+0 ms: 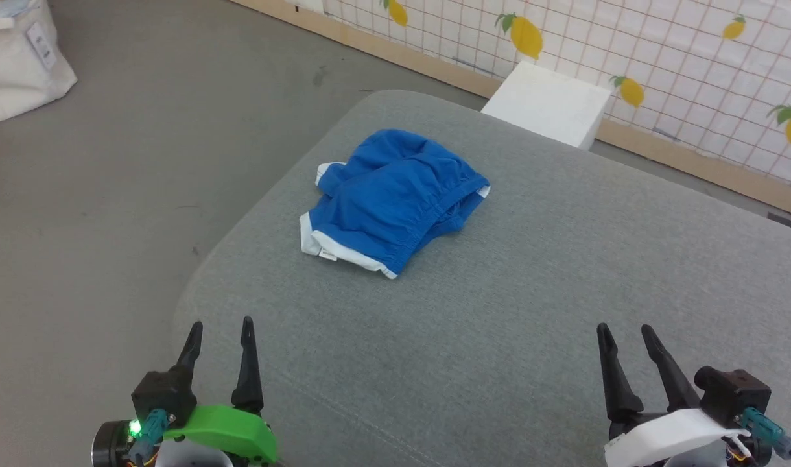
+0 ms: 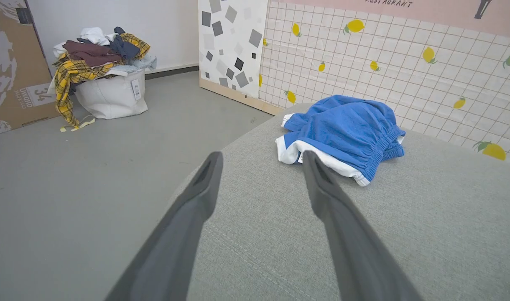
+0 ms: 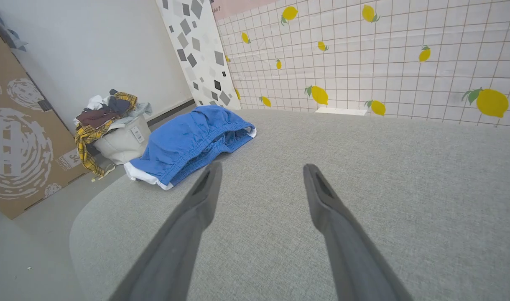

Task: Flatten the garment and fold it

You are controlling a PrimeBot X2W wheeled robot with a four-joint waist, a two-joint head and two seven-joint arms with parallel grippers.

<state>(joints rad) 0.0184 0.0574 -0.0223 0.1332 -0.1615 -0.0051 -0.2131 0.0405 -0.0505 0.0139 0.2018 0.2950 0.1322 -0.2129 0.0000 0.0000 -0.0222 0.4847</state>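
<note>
Left tool (image 1: pixel 221 322) released, fingers spread, empty, at 7 o'clock in the head view, over the near table (image 1: pixel 499 324) corner. Right tool (image 1: pixel 624 327) also released, empty, at 5 o'clock. Both well apart from the garment (image 1: pixel 395 201), which lies bunched on the grey fabric table: 1 o'clock from left tool, 10 o'clock from right tool. Waistband faces 4 o'clock, white trim at 7 o'clock. White block (image 1: pixel 544 100) past the far table edge at 1 o'clock. Clothes-filled bag (image 2: pixel 113 96) on the floor at 10 o'clock.
</note>
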